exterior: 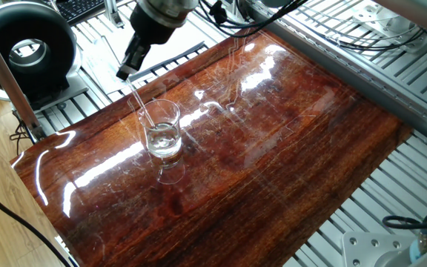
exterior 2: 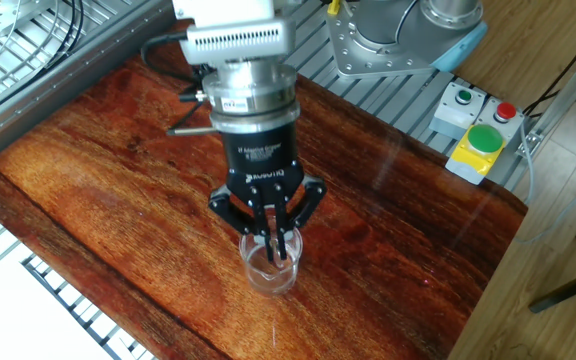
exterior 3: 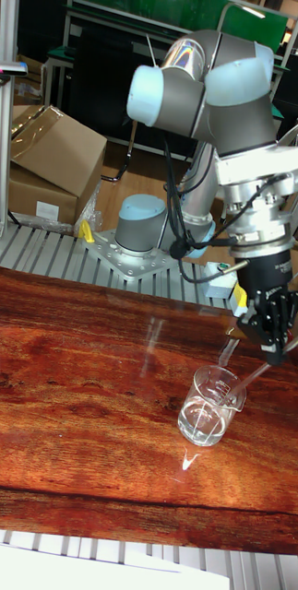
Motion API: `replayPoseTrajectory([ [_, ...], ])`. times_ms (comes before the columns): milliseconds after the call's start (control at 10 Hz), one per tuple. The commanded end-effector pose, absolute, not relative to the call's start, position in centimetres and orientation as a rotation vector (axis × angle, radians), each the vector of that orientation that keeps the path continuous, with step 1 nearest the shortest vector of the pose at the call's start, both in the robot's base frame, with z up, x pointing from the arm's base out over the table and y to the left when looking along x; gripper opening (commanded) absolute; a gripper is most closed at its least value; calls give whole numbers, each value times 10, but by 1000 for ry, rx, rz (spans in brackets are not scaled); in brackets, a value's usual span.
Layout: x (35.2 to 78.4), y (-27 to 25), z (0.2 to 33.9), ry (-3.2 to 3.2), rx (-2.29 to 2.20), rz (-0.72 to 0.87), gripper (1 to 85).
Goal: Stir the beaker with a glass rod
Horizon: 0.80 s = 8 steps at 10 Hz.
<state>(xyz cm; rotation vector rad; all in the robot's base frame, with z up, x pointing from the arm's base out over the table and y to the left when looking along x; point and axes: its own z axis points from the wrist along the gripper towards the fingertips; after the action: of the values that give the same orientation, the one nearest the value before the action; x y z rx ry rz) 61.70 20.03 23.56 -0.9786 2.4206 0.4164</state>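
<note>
The beaker [exterior: 162, 130] is a small clear glass cup standing on the glossy wooden tabletop [exterior: 273, 148], with a little clear liquid at its bottom. My gripper [exterior: 124, 73] hangs above and behind its rim, shut on the upper end of the glass rod [exterior: 138, 104]. The thin rod slants down from the fingers into the beaker. In the other fixed view the gripper [exterior 2: 276, 250] sits right over the beaker [exterior 2: 271, 272], and the rod is hard to make out. In the tall fixed view the gripper [exterior 3: 273, 348] is up and to the right of the beaker [exterior 3: 208, 407], with the glass rod [exterior 3: 250, 378] leaning into it.
A black round device [exterior: 24, 48] stands off the table's far left corner. A box with green and red buttons [exterior 2: 478, 135] sits beside the arm's base [exterior 2: 398, 40]. Aluminium rails [exterior: 391, 81] border the tabletop. Cardboard boxes [exterior 3: 38, 157] lie behind.
</note>
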Motion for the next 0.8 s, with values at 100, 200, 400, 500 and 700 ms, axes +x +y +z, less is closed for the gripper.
replayPoseTrajectory([
  [100, 615, 188, 235, 2384, -1003, 447, 10],
  [200, 619, 187, 232, 2384, -1003, 439, 10],
  [400, 628, 185, 228, 2398, -1014, 413, 10],
  [500, 632, 181, 226, 2408, -1027, 385, 10],
  [700, 636, 178, 223, 2413, -1056, 364, 10],
])
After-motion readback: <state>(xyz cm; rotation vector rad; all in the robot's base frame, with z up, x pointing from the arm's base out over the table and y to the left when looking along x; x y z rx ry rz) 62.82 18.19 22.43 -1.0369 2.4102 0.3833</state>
